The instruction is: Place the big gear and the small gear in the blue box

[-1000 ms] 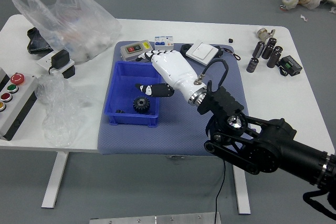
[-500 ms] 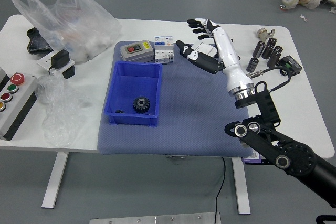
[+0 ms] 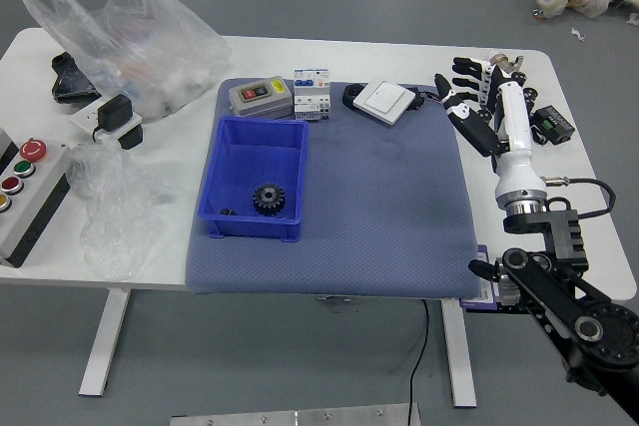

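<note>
On our mat (image 3: 384, 216), near its left edge, the box (image 3: 249, 228) holds the big gear (image 3: 269, 199) and, we judge, the small gear (image 3: 228, 212), its walls likely keeping both from straying. Our right hand (image 3: 514, 112), fingers loosely spread, empty, hangs over the right edge, safely away.

White table (image 3: 250, 54), blue-grey mat (image 3: 379, 216) on top. Along mat's far side: grey box (image 3: 262, 99), white block (image 3: 312, 107) just beside, square white device (image 3: 385, 101) further right. Left: clear plastic bag (image 3: 165, 52), button box (image 3: 38, 187).
</note>
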Robot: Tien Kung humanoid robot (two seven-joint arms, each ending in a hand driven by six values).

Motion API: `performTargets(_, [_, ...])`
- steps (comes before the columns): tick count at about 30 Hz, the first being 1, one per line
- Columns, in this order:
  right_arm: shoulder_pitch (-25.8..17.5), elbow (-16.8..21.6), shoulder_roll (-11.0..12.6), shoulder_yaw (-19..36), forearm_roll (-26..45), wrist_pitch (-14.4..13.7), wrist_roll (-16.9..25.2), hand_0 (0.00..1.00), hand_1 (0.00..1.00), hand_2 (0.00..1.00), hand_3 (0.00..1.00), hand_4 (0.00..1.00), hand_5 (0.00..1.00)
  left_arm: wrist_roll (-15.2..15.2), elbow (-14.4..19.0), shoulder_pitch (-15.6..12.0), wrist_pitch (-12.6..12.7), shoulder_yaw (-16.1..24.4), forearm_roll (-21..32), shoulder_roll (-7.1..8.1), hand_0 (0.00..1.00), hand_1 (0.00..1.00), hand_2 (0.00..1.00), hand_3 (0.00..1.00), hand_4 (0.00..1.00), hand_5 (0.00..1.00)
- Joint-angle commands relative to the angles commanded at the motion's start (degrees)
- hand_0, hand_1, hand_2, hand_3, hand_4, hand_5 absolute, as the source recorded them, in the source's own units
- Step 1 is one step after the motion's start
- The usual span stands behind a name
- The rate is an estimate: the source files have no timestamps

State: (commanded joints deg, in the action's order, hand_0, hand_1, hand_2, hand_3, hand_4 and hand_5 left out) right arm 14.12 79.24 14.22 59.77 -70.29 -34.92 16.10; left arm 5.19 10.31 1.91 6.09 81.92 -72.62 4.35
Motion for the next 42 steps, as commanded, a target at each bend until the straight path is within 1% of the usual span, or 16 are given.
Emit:
performTargets(8, [-1.1, 0.3, 0.1, 1.1, -0.1, 0.0, 0.1, 0.567, 0.648, 0.689, 0.631, 0.856, 0.541, -0.3, 0.0, 0.4, 0.2, -0.6, 0.8, 0.28, 0.64, 0.624, 0.601, 0.654, 0.632, 0.307])
performTargets(9, [-1.1, 0.0, 0.0, 1.2, -0.1, 0.0, 0.1, 0.565, 0.63, 0.684, 0.654, 0.847, 0.559, -0.3, 0.0, 0.4, 0.2, -0.6, 0.9, 0.31, 0.64, 0.609, 0.597, 0.653, 0.631, 0.306])
performTargets(14, [-2.0, -1.8, -0.6, 2.0, -0.1, -0.2, 0.0, 0.565, 0.63, 0.684, 0.654, 0.847, 0.559, -0.5, 0.0, 0.5, 0.3, -1.0, 1.5, 0.47, 0.64, 0.609, 0.597, 0.653, 0.631, 0.306])
performTargets(15, [-2.1, -1.9, -0.6, 2.1, -0.2, -0.2, 0.0, 0.525, 0.579, 0.681, 0.683, 0.844, 0.561, -0.5, 0.0, 0.6, 0.3, -1.0, 1.5, 0.49, 0.64, 0.598, 0.596, 0.653, 0.631, 0.304])
performTargets(20, [-2.7, -2.8, -0.6, 2.6, -1.5, -1.0, -0.6, 0.525, 0.579, 0.681, 0.683, 0.844, 0.561, -0.5, 0.0, 0.5, 0.3, -0.7, 1.2, 0.42, 0.64, 0.598, 0.596, 0.653, 0.631, 0.304])
performTargets(22, [-2.6, -3.3, -0.7, 2.4, -3.1, -1.5, -1.3, 0.515, 0.57, 0.674, 0.675, 0.845, 0.563, -0.4, 0.0, 0.5, 0.2, -0.3, 0.8, 0.37, 0.64, 0.615, 0.598, 0.653, 0.631, 0.304])
performTargets(26, [-2.6, -3.0, -1.0, 2.6, -7.9, -2.1, -3.6, 0.515, 0.57, 0.674, 0.675, 0.845, 0.563, -0.3, 0.0, 0.5, 0.2, 0.1, 0.4, 0.42, 0.64, 0.615, 0.598, 0.653, 0.631, 0.304])
performTargets(27, [-2.5, -2.6, -1.1, 3.0, -10.0, -2.1, -5.0, 0.519, 0.568, 0.676, 0.69, 0.844, 0.561, -0.4, 0.0, 0.6, 0.2, 0.1, 0.3, 0.47, 0.64, 0.614, 0.598, 0.653, 0.631, 0.304])
performTargets(32, [-1.5, -1.1, -0.9, 4.2, -21.2, -2.0, -11.9, 0.519, 0.568, 0.676, 0.69, 0.844, 0.561, -0.5, 0.0, 0.8, 0.4, 0.2, -0.2, 0.67, 0.64, 0.614, 0.598, 0.653, 0.631, 0.304])
performTargets(33, [-1.3, -0.9, -1.0, 4.4, -23.2, -1.8, -13.3, 0.535, 0.588, 0.682, 0.724, 0.843, 0.53, -0.5, 0.0, 0.8, 0.4, 0.1, -0.1, 0.67, 0.64, 0.611, 0.598, 0.652, 0.63, 0.303])
performTargets(38, [-0.9, -0.4, -1.1, 4.3, -34.1, -1.0, -19.1, 0.535, 0.588, 0.682, 0.724, 0.843, 0.53, -0.4, 0.0, 0.6, 0.4, 0.3, -0.2, 0.55, 0.64, 0.611, 0.598, 0.652, 0.63, 0.303])
performTargets(39, [-0.8, -0.4, -1.1, 4.0, -36.3, -0.7, -20.2, 0.541, 0.635, 0.723, 0.712, 0.847, 0.494, -0.3, 0.0, 0.5, 0.4, 0.4, -0.2, 0.48, 0.64, 0.613, 0.598, 0.652, 0.63, 0.303])
performTargets(42, [-0.2, -0.7, -1.1, 3.0, -42.5, 0.5, -22.6, 0.541, 0.635, 0.723, 0.712, 0.847, 0.494, -0.1, 0.0, 0.2, 0.3, 0.9, -0.6, 0.31, 0.64, 0.613, 0.598, 0.652, 0.63, 0.303])
